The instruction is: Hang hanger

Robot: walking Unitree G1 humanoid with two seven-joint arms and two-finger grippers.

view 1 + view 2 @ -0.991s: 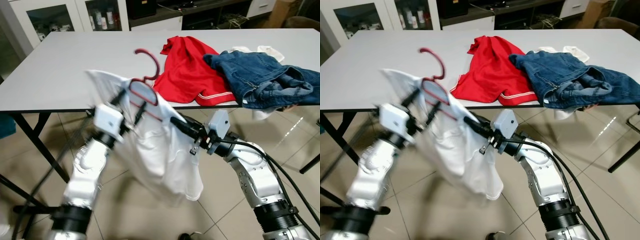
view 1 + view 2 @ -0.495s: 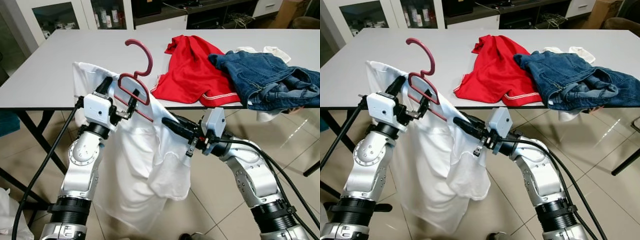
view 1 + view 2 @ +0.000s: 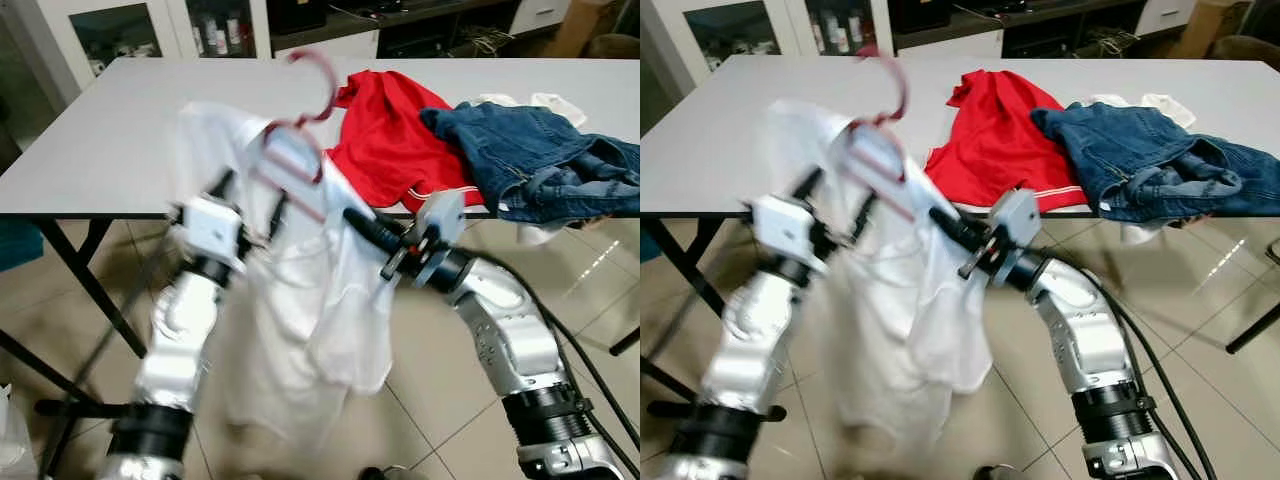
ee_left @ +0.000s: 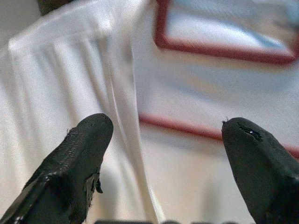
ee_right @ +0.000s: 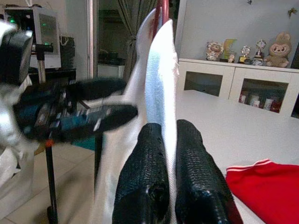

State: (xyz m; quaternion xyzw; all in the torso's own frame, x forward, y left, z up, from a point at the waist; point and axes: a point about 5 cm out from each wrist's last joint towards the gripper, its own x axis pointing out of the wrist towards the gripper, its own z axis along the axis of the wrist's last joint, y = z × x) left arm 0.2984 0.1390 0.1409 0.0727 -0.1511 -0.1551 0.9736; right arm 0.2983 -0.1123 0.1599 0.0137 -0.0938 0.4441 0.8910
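Item: red hanger (image 3: 295, 150) carrying a white shirt (image 3: 300, 300), held up in front of the table's (image 3: 100, 150) near edge, hook uppermost. My right gripper (image 5: 161, 135) was pinched shut on the shirt's shoulder edge; my left gripper (image 4: 163, 140) stood with fingers apart at the cloth below the hanger bar, gripping nothing. Step, as I judged it: carrying; next I needed a rail for the hook.

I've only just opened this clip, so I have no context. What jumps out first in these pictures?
A white shirt on a red hanger hangs in mid-air in front of the grey table, with the right gripper pinching its fabric and the left gripper open at the hanger. On the table behind lie a red garment and blue jeans.
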